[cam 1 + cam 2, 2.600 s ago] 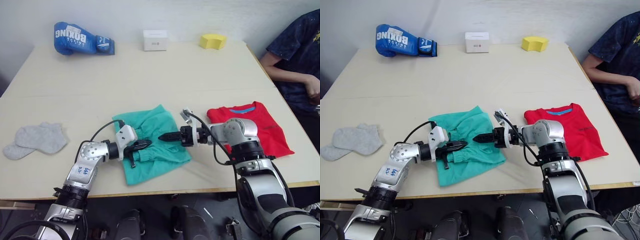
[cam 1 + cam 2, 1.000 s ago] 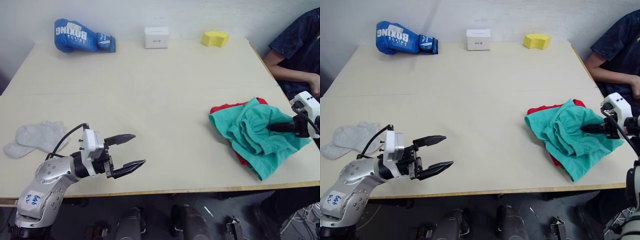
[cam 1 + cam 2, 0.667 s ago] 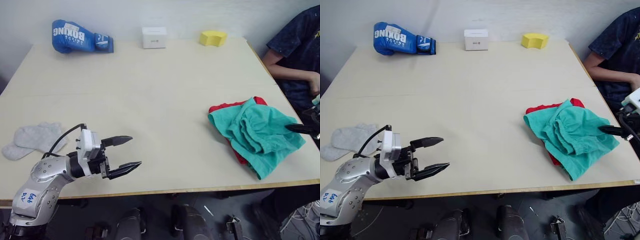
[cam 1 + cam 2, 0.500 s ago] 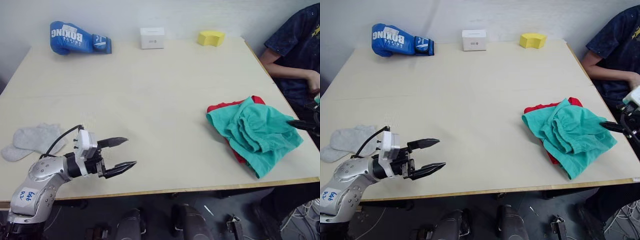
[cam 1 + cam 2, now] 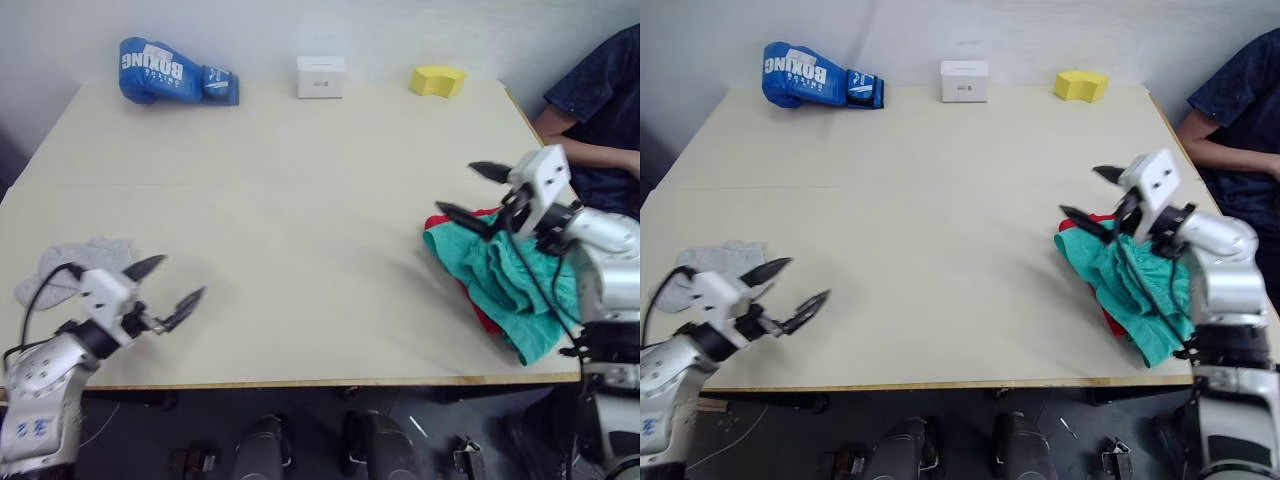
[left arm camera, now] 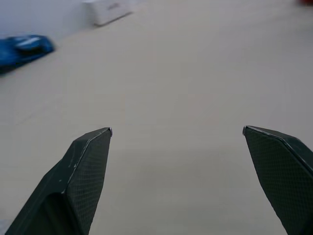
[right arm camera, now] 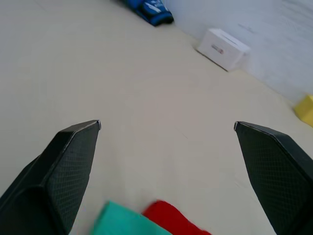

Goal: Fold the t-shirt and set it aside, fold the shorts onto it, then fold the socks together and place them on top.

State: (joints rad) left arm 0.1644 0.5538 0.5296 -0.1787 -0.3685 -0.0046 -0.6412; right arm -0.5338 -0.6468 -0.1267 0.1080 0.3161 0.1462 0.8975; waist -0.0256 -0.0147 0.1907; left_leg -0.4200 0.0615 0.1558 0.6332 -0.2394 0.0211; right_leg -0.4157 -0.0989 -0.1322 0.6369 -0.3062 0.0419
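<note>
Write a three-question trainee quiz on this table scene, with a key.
1. True or false: the shorts lie on top of the t-shirt.
2. Which gripper is nearer the socks? A left B right
3. Fill in: both the left gripper and the right gripper are ____.

Key: 1 true; 2 A; 3 open.
</note>
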